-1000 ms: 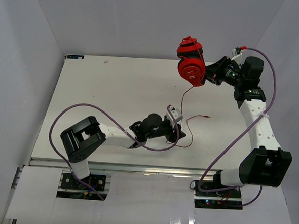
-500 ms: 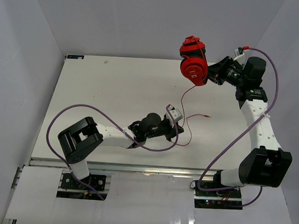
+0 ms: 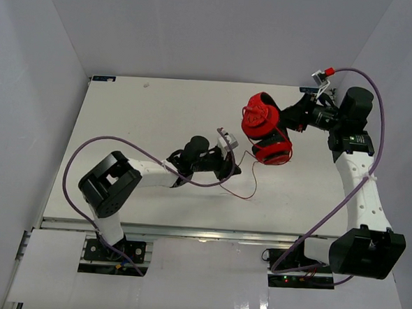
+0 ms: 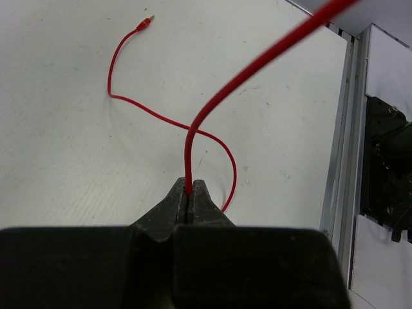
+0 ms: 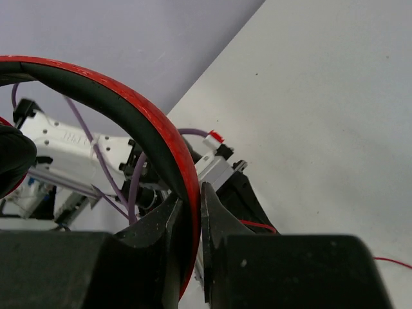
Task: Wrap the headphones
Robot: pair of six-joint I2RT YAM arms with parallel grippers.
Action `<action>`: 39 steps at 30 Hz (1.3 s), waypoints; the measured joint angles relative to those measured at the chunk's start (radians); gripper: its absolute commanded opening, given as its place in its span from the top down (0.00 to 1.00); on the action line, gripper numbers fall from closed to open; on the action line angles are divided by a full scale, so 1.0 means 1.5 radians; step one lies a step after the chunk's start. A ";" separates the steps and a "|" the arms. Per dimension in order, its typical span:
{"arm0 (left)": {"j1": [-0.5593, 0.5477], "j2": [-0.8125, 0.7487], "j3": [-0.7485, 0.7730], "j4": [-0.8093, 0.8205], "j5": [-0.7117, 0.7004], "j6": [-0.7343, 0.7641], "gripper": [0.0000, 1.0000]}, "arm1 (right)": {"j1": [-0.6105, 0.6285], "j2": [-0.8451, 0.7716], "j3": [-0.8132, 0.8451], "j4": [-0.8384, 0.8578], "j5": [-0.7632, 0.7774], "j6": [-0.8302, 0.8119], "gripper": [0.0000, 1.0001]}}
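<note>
My left fingers [image 4: 205, 205] are pinched tight on the red cable [image 4: 212, 106]. My right fingers [image 5: 215, 219] clamp the headband [image 5: 151, 119] of the headphones [image 3: 264, 126], aloft over the desk [image 3: 145, 116]. If tension builds, the cable may slip free.

One pair of red headphones [image 3: 265, 129], one thin red cable [image 4: 190, 138], two robot arms [image 3: 149, 173] [image 3: 361, 185], two purple cables [image 3: 87, 149] [image 3: 382, 102], one table [image 3: 139, 108].

White arm links [image 3: 361, 185], black joints [image 3: 364, 252] and fingers [image 4: 172, 203], looping purple cables [image 3: 383, 134]

Red over-ear headphones [image 3: 265, 133], black-cushioned, raised right of centre, thin red cable [image 4: 187, 158] looping below.
</note>
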 measured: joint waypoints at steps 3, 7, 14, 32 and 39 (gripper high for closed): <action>0.020 0.029 0.056 -0.051 0.053 0.007 1.00 | 0.011 -0.024 0.000 -0.035 -0.049 -0.096 0.92; 0.041 0.065 0.118 -0.117 0.094 0.012 1.00 | 0.043 -0.044 0.000 -0.106 -0.095 -0.214 0.92; 0.117 0.027 0.166 -0.238 0.111 0.017 1.00 | 0.081 -0.061 0.023 -0.341 -0.039 -0.519 0.92; 0.171 -0.173 0.302 -0.540 0.128 -0.087 1.00 | 0.196 -0.160 -0.185 -0.236 0.507 -0.664 0.92; 0.138 -0.146 0.325 -0.575 0.158 -0.170 1.00 | 0.308 -0.125 -0.214 -0.086 0.821 -0.587 0.92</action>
